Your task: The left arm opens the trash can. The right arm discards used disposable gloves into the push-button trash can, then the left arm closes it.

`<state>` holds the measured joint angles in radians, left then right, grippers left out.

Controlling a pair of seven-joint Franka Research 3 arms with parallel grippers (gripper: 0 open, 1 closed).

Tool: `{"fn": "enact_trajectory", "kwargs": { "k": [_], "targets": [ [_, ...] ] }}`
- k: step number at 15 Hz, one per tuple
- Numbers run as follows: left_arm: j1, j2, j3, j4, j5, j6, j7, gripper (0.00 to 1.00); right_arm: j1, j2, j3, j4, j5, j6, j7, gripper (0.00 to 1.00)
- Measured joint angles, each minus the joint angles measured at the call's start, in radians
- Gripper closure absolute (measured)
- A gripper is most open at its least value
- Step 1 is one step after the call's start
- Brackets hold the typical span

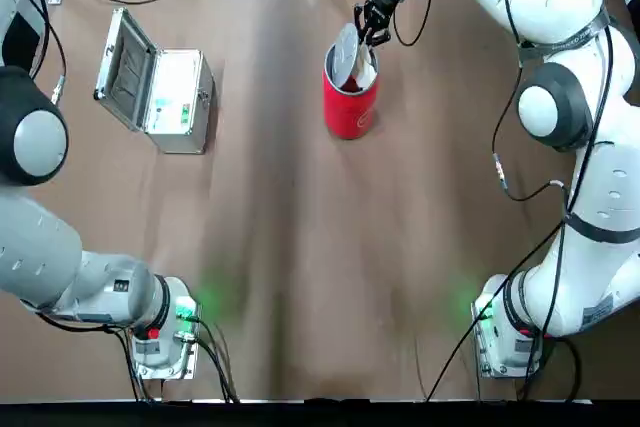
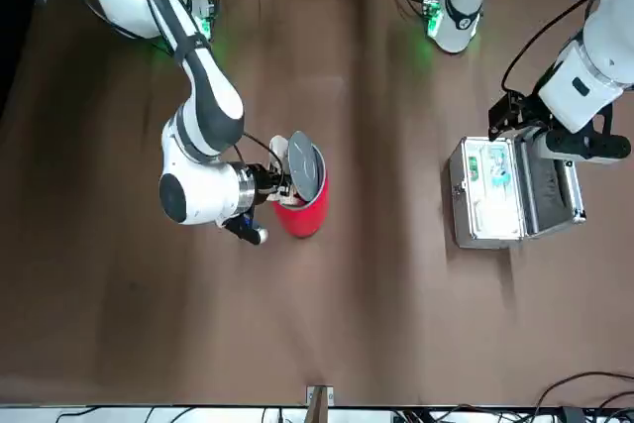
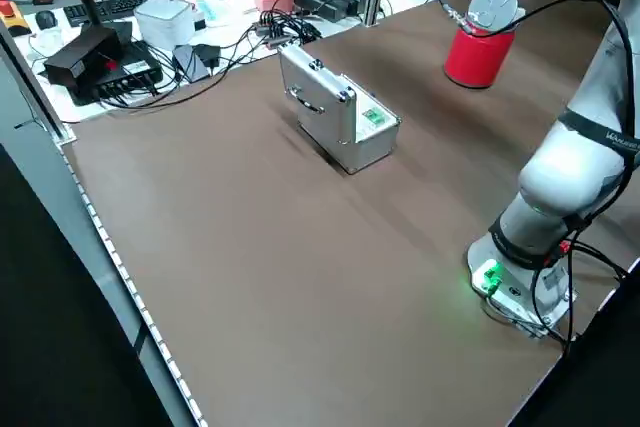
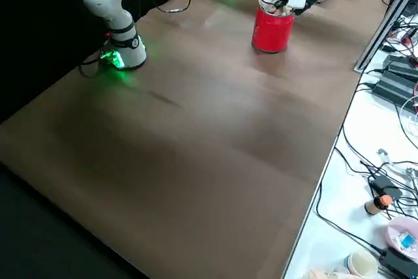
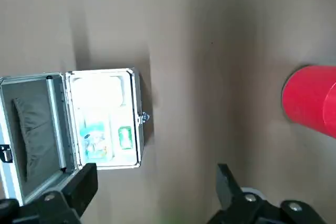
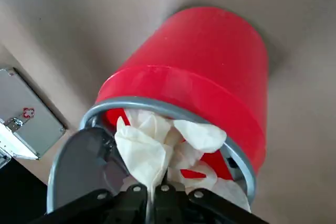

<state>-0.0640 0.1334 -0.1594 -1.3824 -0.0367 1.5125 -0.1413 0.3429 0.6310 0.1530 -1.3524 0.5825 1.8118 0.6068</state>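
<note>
My left gripper point(image 5: 152, 192) hangs high over the left part of the table, its 2 fingers point(image 5: 79, 187) spread wide with nothing between them. Below it, on the brown table point(image 1: 280, 247), sits the silver metal case point(image 1: 165, 97), lid swung up, a green label and some packets showing inside.

Toward the middle of the far side stands the red trash can point(image 1: 350, 102), well apart from the case. Its round grey lid point(image 1: 345, 55) is tipped up on the case's side of the rim, so the mouth is open.

My right arm point(image 1: 560, 77) reaches in from the right edge of the table and bends over the far side, carrying my right gripper point(image 6: 152, 192) down to the mouth of the can. Its 2 fingers are pressed close together, pinching a fold of the gloves point(image 6: 157, 145). The cream-white bundle hangs from my fingertips in the open mouth, inside the grey rim ring point(image 6: 157, 108), with wrinkled finger shapes draped against the red inner wall and the raised lid just beside them.
</note>
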Motion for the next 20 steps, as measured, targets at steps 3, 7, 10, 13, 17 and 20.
{"fn": "enact_trajectory", "kwargs": {
  "k": [3,7,10,13,17,20],
  "targets": [
    [0.000,0.000,-0.002,0.000,0.008,0.000,0.000,0.00,0.000,0.000,0.000,0.000,0.001,0.000,0.023,0.97],
    [-0.002,0.000,-0.006,0.000,0.010,0.000,0.000,0.00,-0.001,0.002,-0.001,0.000,0.001,0.000,0.069,0.97],
    [-0.002,0.000,-0.006,0.000,0.010,0.001,0.000,0.00,-0.001,0.009,-0.001,0.000,0.001,0.016,0.076,0.97],
    [-0.002,0.000,-0.007,0.000,0.010,0.001,0.000,0.00,-0.001,0.012,-0.001,0.000,0.001,0.021,0.091,0.97],
    [-0.002,0.000,-0.008,0.000,0.010,0.001,0.000,0.00,-0.004,0.012,-0.003,0.000,0.002,0.022,0.095,0.68],
    [-0.002,0.000,-0.009,0.000,0.010,0.001,0.000,0.00,-0.007,0.012,-0.003,0.002,0.003,0.021,0.095,0.55]
  ]
}}
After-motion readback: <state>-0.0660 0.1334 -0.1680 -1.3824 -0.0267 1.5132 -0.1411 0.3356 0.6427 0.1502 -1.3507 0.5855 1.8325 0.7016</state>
